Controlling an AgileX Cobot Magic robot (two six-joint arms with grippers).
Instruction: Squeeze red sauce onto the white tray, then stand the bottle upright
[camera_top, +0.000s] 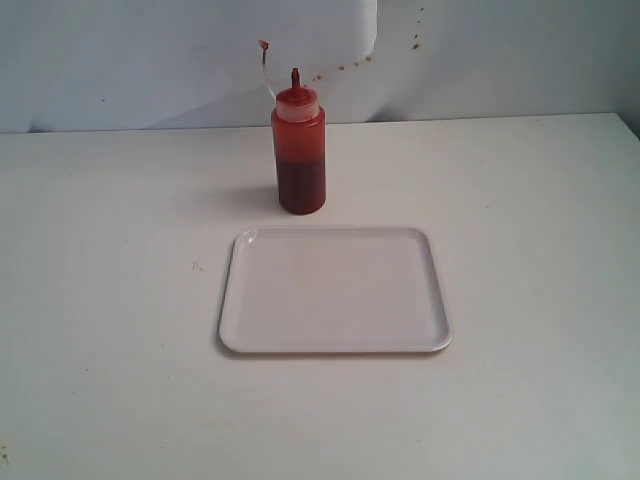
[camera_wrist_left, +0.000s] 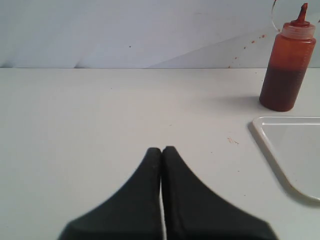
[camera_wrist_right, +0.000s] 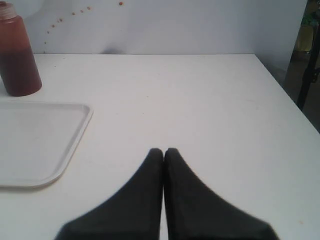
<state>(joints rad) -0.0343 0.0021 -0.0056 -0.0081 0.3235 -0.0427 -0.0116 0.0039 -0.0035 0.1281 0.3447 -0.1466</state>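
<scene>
1. As I read the exterior view, bottle (camera_top: 300, 160) stands upright on table (camera_top: 110, 300). It is just behind the far edge of tray (camera_top: 335, 300), near it but not touching, and a little left of the tray's middle.
2. Sauce (camera_top: 301, 188) fills the lower body, dark red. Above it the translucent wall is stained a lighter orange-red up to the shoulder.
3. Nozzle (camera_top: 295, 77) is red and points straight up. The thin cap (camera_top: 263, 45) sits on its tether, up and to the left of the nozzle.
4. The tray lies flat with its long side across the view, rim low and corners rounded. Its floor reads plain white in all three views.
5. The table is white, with a few faint marks left of the tray.
6. Wall (camera_top: 150, 60) behind is pale. Reddish-brown specks (camera_top: 350, 66) are scattered to the right of the nozzle.
7. Left gripper (camera_wrist_left: 162, 149) has its black fingers pressed together with nothing between them, over bare table. The bottle and one tray corner show beyond it, well apart from the tips. The tips do not touch the table.
8. Right gripper (camera_wrist_right: 163, 150) is the same, fingers together and holding nothing, over bare table on the tray's other side. The bottle is well apart from it, and the tray is nearer but not touching.
</scene>
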